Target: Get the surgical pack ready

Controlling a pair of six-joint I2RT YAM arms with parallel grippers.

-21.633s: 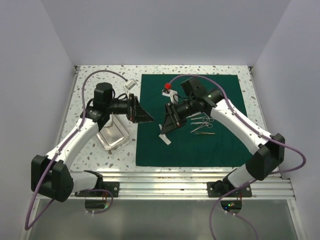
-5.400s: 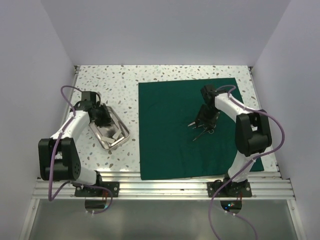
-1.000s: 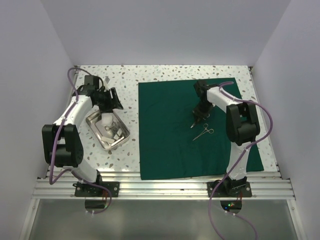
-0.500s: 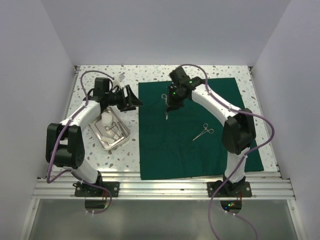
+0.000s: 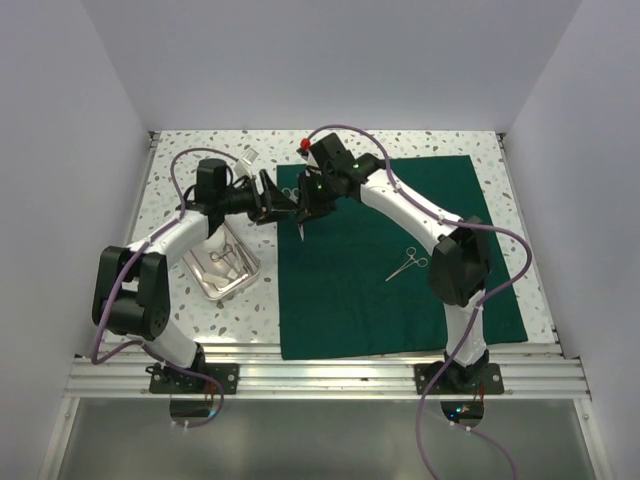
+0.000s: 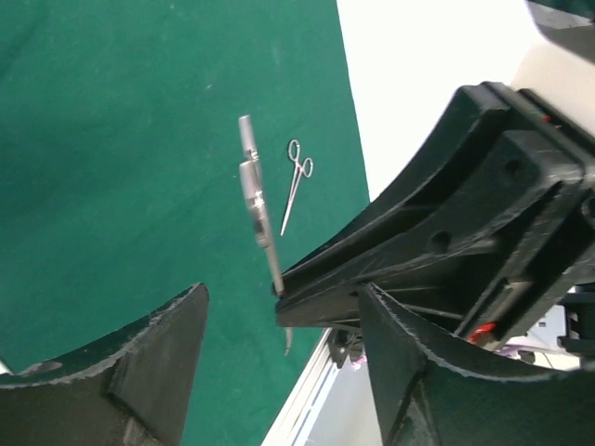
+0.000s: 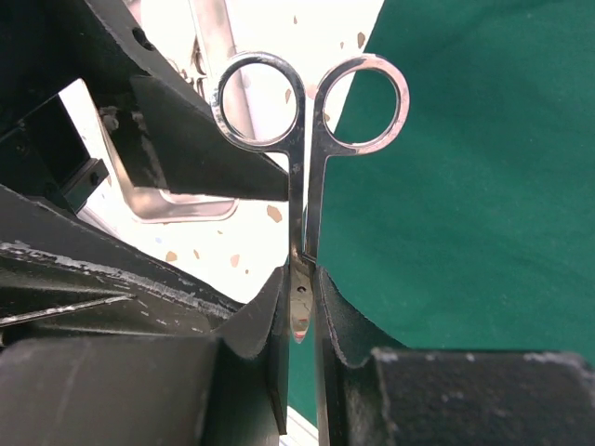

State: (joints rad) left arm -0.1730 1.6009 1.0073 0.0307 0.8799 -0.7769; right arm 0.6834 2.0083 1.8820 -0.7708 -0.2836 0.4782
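The dark green drape (image 5: 400, 250) lies spread flat on the table. My right gripper (image 5: 305, 203) is shut on steel scissors (image 5: 300, 222) and holds them above the drape's left edge, tips down. In the right wrist view the scissors (image 7: 307, 139) stand between the shut fingers (image 7: 270, 316), rings up. My left gripper (image 5: 282, 202) is open and empty, right beside the right gripper. In the left wrist view the scissors (image 6: 256, 200) hang just ahead of its open fingers (image 6: 139, 372). The metal tray (image 5: 243, 272) holds an instrument. Steel forceps (image 5: 405, 264) lie on the drape.
A small clear part is mounted on my left gripper. White walls close in the left, back and right. An aluminium rail (image 5: 330, 372) runs along the near edge.
My right gripper has carried the scissors left, from mid-drape to its left edge. My left gripper has swung right from over the tray and now meets it.
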